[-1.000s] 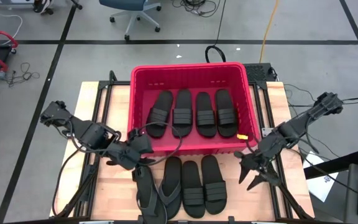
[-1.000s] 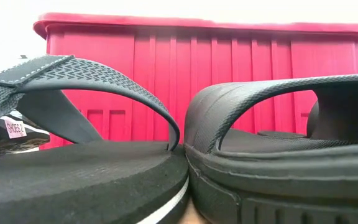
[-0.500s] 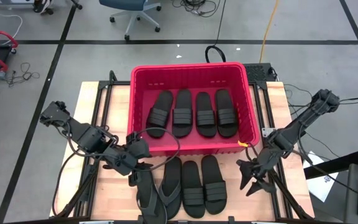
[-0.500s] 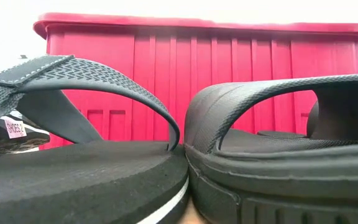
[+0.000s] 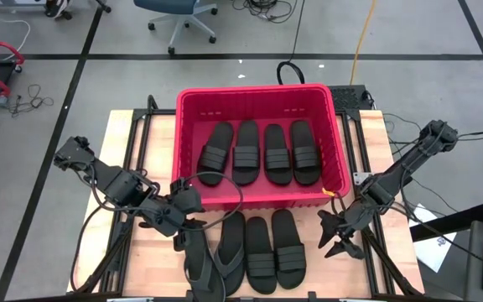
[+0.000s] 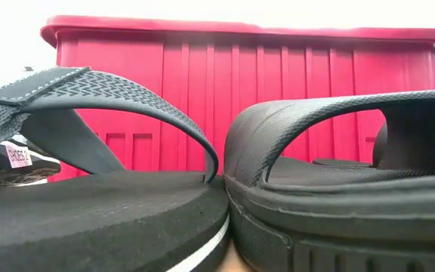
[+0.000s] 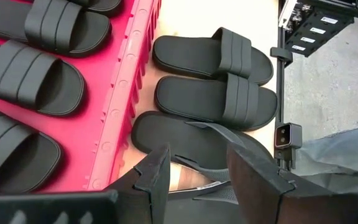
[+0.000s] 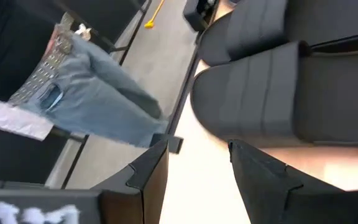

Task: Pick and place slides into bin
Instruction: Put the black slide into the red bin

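4 slides [image 5: 260,153] lie lengthwise in bin [image 5: 189,137].

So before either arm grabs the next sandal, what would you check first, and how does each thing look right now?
1. Left hand open: ok, fingers apart in its wrist view.
2. Left hand over a target: ok, above the thong sandal at the row's left end.
3. Right hand open: ok, fingers spread, empty.
4. Right hand lined up: not ok, it sits off to the side of the nearest slide.
5. Room in the bin: cannot tell, four slides already fill the floor.
6. People clear: not ok, a person's leg stands beside the table.
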Robot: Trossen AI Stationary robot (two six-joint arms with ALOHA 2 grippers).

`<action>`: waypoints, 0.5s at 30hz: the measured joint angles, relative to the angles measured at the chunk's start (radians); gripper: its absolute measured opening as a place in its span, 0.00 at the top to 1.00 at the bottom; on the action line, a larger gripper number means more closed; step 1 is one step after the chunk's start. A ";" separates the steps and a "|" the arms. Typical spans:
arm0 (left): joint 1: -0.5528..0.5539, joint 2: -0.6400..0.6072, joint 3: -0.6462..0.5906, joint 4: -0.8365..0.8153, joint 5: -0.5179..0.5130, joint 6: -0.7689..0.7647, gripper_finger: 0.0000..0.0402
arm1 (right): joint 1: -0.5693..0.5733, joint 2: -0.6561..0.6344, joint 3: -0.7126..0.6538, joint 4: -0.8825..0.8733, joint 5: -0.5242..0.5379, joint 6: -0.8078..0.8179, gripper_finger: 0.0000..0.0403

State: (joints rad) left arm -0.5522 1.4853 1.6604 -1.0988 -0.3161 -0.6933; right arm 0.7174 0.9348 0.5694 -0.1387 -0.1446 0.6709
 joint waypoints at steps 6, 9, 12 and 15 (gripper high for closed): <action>0.000 0.000 0.000 0.000 0.000 0.001 0.62 | 0.008 0.000 0.000 -0.022 0.012 0.063 0.59; 0.000 0.000 0.000 0.000 0.000 0.007 0.62 | 0.022 0.000 0.000 -0.034 0.013 0.067 0.59; 0.000 0.000 0.000 0.000 0.000 0.007 0.62 | 0.027 0.000 0.000 -0.059 0.014 0.076 0.59; 0.000 0.000 0.000 0.000 0.000 0.007 0.62 | 0.027 0.000 0.000 -0.102 0.022 0.076 0.59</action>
State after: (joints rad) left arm -0.5522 1.4854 1.6604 -1.0991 -0.3161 -0.6863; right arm 0.7444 0.9348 0.5694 -0.2412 -0.1226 0.7466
